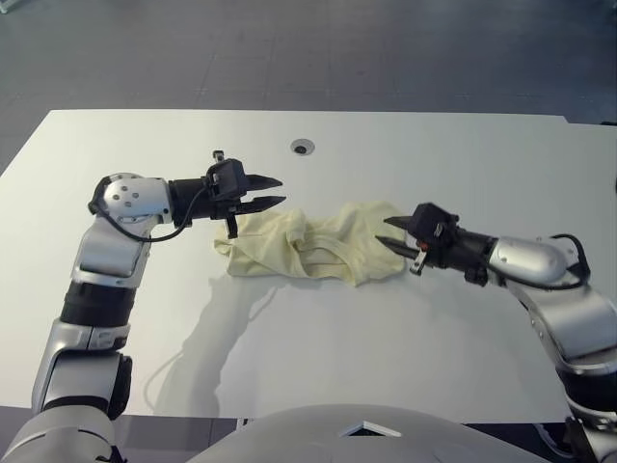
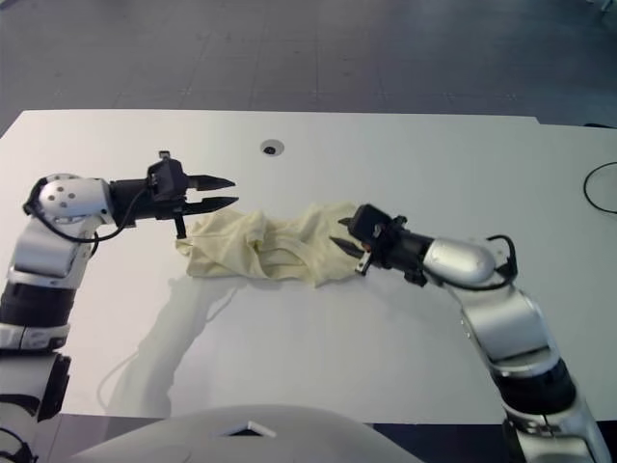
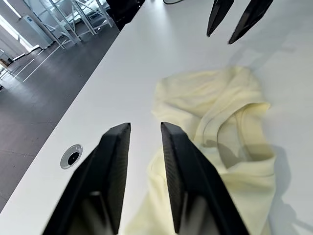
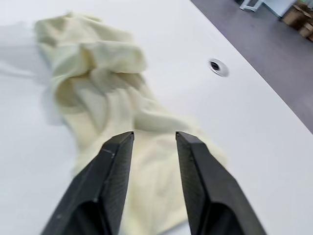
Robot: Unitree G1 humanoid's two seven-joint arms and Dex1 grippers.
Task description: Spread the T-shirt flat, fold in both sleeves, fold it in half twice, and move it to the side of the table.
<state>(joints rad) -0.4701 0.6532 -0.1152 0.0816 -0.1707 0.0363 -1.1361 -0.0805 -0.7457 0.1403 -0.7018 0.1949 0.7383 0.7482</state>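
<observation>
Left eye view, left end effector (image 1: 281, 190), right end effector (image 1: 383, 231), parted, flanking T-shirt (image 1: 323, 249)

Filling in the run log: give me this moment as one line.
T-shirt: crumpled, not spread | left gripper: open, at its left end | right gripper: open, at its right end | folds: none yet

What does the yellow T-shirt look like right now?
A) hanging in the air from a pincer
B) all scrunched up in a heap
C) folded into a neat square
B: the T-shirt lies crumpled and bunched on the table, between the left pincer and the right pincer, both open.
</observation>
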